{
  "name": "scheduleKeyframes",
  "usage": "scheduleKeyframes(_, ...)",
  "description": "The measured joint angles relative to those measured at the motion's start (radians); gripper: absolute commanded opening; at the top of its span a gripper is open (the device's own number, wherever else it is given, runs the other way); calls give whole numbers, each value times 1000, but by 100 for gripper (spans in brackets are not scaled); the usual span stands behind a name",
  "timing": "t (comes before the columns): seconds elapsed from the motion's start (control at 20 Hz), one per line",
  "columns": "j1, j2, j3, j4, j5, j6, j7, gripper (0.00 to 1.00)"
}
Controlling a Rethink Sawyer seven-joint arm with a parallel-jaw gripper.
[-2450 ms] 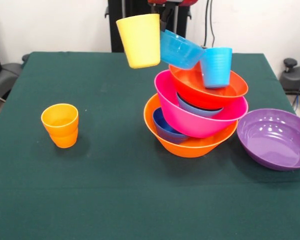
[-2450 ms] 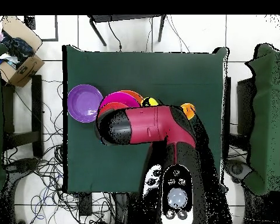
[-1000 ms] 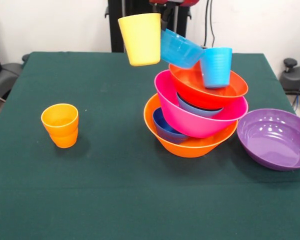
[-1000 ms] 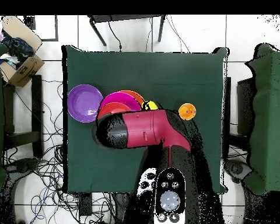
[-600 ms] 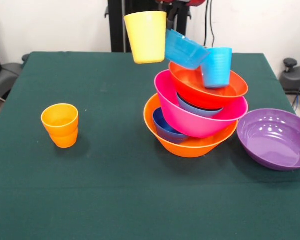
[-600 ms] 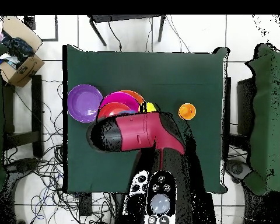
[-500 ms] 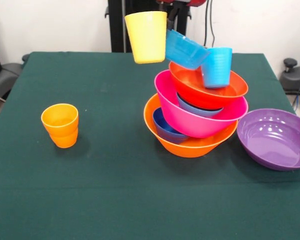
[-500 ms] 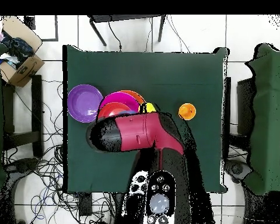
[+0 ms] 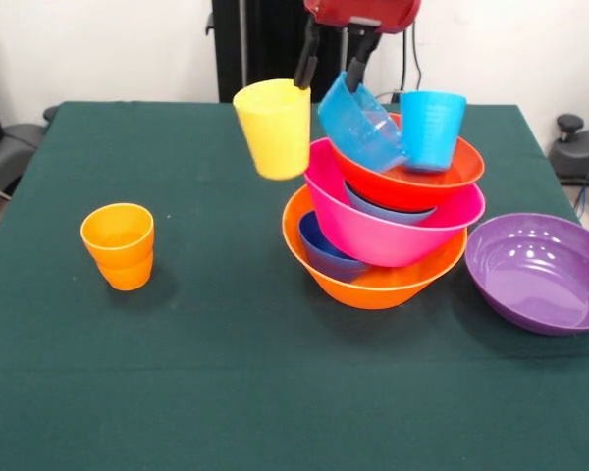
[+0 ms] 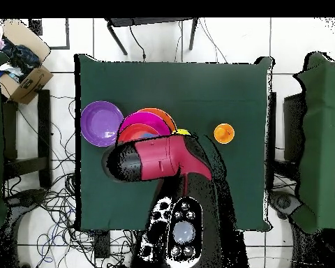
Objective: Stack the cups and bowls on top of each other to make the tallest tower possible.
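Note:
The tower leans on the large orange bowl [image 9: 373, 287], which holds a dark blue bowl [image 9: 319, 251]. Above them come the pink bowl [image 9: 393, 237], a shallow light blue bowl [image 9: 383, 209] and the red-orange bowl [image 9: 427, 183]. A light blue cup [image 9: 431, 130] and a tilted teal bowl [image 9: 358, 123] sit in the top bowl. My gripper [image 9: 329, 77] is open above the tower's left side. The yellow cup [image 9: 273, 130] is in the air left of the tower, tilted, its rim at one fingertip [image 9: 301, 78]. In the overhead view the arm [image 10: 160, 159] hides the gripper.
An orange ridged cup [image 9: 120, 245] [image 10: 224, 132] stands alone on the green table [image 9: 226, 392], far left in the front view. The wide purple bowl [image 9: 540, 273] [image 10: 102, 123] sits on the table just right of the tower. A cardboard box [image 10: 20, 59] lies off the table.
The gripper has come lower and its fingers have spread. The yellow cup has dropped and tilted beside the tower. The teal bowl has sunk into the red-orange bowl.

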State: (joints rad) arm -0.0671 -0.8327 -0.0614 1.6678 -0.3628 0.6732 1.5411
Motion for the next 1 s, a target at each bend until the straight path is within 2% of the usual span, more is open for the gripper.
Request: scheduleKeyframes(1.0,-15,-58,0,17,0,-9,3,100)
